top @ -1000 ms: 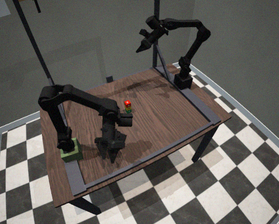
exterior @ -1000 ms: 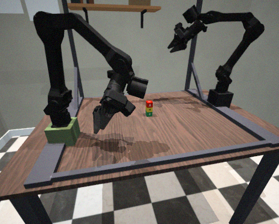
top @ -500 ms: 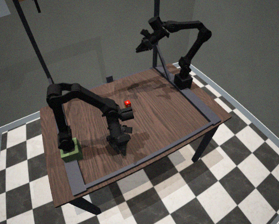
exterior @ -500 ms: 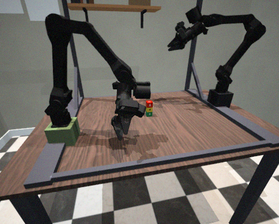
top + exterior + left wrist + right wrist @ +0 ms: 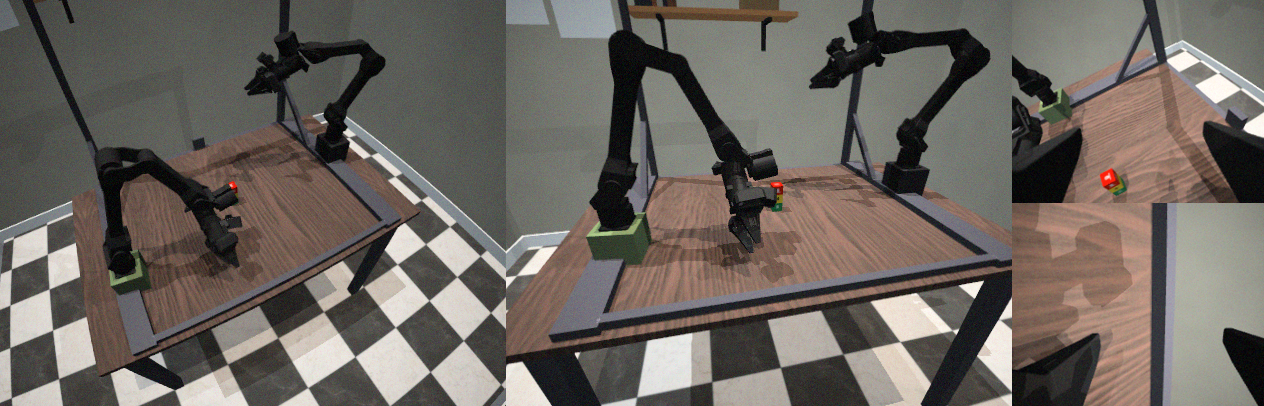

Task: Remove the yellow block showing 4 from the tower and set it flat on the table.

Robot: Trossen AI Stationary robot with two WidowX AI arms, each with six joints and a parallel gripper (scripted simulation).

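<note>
The tower (image 5: 776, 196) stands near the middle of the table: a red block on top, the yellow block (image 5: 777, 198) in the middle, a green block at the bottom. The marks on its blocks are too small to read. In the top view only its red top (image 5: 233, 187) shows behind the right arm. The left wrist view sees the tower (image 5: 1113, 181) from high above. My right gripper (image 5: 749, 242) is open and empty, pointing down just over the table, in front of the tower and apart from it. My left gripper (image 5: 817, 82) is open and empty, high in the air at the back.
A grey rail frame (image 5: 786, 292) runs around the table, with upright posts (image 5: 851, 113) at the back. The right arm stands on a green pedestal (image 5: 618, 240), the left arm on a black one (image 5: 906, 177). The right wrist view shows the rail (image 5: 1159, 303) beside its fingers.
</note>
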